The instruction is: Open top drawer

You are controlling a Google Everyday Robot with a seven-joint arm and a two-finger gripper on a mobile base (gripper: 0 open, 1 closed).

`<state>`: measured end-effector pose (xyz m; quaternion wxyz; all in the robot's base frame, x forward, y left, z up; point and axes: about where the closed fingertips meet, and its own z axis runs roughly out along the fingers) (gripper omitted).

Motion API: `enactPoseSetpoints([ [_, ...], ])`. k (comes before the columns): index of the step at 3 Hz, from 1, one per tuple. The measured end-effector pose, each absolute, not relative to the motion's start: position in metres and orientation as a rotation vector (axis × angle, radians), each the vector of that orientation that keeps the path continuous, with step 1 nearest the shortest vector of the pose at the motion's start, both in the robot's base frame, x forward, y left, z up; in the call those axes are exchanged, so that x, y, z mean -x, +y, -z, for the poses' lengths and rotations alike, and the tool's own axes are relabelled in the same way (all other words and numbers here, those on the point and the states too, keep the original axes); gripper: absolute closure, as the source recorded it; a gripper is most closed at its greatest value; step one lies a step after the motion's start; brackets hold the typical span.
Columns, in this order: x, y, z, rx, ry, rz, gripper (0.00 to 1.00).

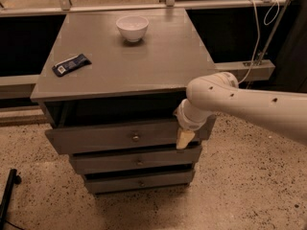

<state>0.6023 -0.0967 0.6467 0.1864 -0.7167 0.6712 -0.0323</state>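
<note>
The top drawer (105,138) is a grey front panel with a small round metal knob (135,138) at its centre. It stands pulled out a little from the grey cabinet, with a dark gap above it. My gripper (184,139) hangs from the white arm (240,102) at the right end of the drawer front, right of the knob. Only one cream fingertip (183,139) shows, against the drawer's front face.
Two narrower grey drawers (136,161) (139,182) sit below, each slightly out. On the cabinet top (158,56) are a white bowl (132,27) at the back and a dark blue packet (71,64) at the left. Speckled floor surrounds; a rail and cables run behind.
</note>
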Motion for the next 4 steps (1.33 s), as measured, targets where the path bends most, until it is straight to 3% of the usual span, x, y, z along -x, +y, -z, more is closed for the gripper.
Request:
enactPoseSetpoints([
  [1, -0.597, -0.097, -0.648, 2.016, 1.884, 0.080, 0.00],
  [2, -0.597, -0.097, -0.648, 2.017, 1.884, 0.079, 0.00],
  [3, -0.594, -0.095, -0.632, 2.064, 1.881, -0.040, 0.27],
  [4, -0.586, -0.096, -0.625, 2.102, 1.881, -0.105, 0.36],
])
